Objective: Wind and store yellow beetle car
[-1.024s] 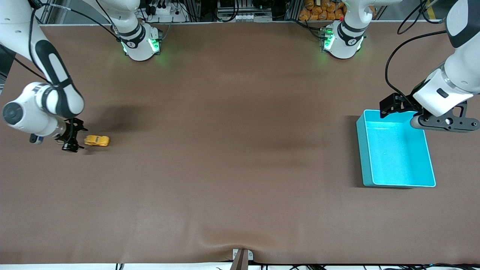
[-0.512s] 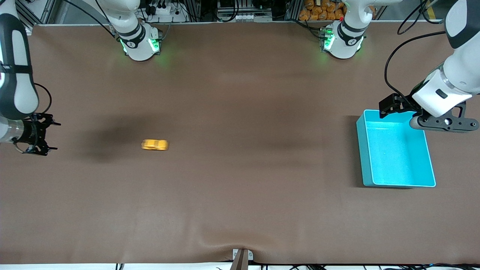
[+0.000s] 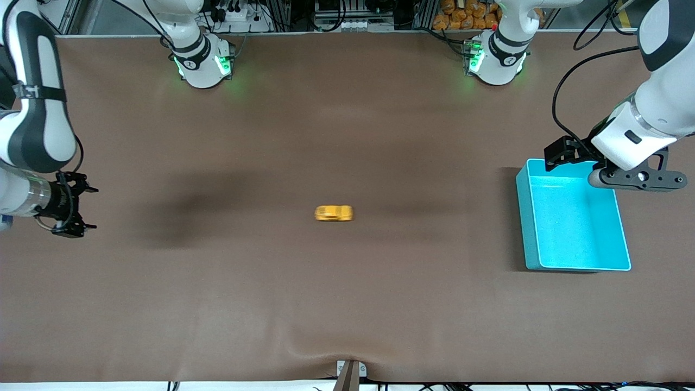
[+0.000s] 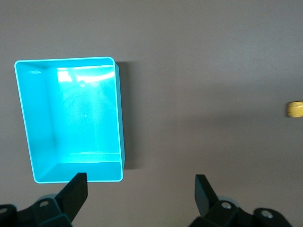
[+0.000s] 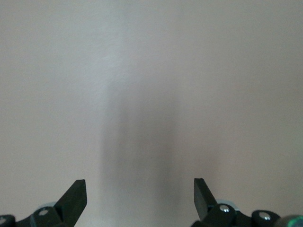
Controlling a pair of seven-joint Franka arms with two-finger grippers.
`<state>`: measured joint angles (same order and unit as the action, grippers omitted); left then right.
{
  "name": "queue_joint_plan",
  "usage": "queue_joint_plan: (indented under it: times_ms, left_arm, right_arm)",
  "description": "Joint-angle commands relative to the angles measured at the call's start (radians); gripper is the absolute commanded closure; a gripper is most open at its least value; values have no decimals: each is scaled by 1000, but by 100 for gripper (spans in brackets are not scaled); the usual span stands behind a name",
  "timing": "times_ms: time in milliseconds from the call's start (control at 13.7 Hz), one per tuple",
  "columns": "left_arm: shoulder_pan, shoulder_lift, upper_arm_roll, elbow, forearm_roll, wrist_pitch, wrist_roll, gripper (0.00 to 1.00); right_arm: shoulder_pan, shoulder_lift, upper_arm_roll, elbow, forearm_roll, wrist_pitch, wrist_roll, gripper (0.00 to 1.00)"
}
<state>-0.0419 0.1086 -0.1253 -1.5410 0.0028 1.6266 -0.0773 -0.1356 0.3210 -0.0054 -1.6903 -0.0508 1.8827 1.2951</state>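
The yellow beetle car (image 3: 334, 213) is on the brown table near its middle, motion-blurred, apart from both grippers. It also shows at the edge of the left wrist view (image 4: 294, 109). My right gripper (image 3: 87, 208) is open and empty high over the table at the right arm's end; its view shows only bare table between its fingers (image 5: 139, 187). My left gripper (image 3: 635, 179) is open and empty high over the table, just beside the teal bin (image 3: 524, 217) on the car's side. In the left wrist view the empty bin (image 4: 118, 118) lies off to the left.
The two arm bases (image 3: 203, 62) (image 3: 494, 60) stand along the table's edge farther from the front camera. A clamp (image 3: 350, 372) sits at the table's edge nearest the front camera.
The car has rolled from beside my right gripper across the table toward the left arm's end. My right gripper has drawn back from it. My left gripper has barely shifted.
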Motion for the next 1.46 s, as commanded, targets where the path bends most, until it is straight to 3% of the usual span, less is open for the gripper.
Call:
queue_joint_plan:
  times_ms: [0, 439, 659, 951, 1171, 1390]
  left_arm:
    - [-1, -4, 1, -7, -20, 1, -15, 0]
    - [24, -10, 3, -42, -106, 25, -227, 0]
    - [11, -39, -2, -158, -110, 146, -408, 0]
    - [11, -43, -91, -333, -110, 413, -667, 0]
    - [5, 17, -151, -364, -98, 513, -869, 0]
    - [-45, 83, -171, -363, -93, 559, -1034, 0]
  right_arm:
    - [39, -13, -4, 49, -18, -46, -144, 0]
    - [97, -20, 2, 133, 18, -122, -365, 0]
    - [97, -42, 34, 146, 42, -137, -424, 0]
    - [87, -83, 35, 146, 106, -183, -568, 0]
    - [100, -89, 44, 147, 164, -215, -772, 0]
    - [166, -141, 67, 146, 82, -249, -893, 0]
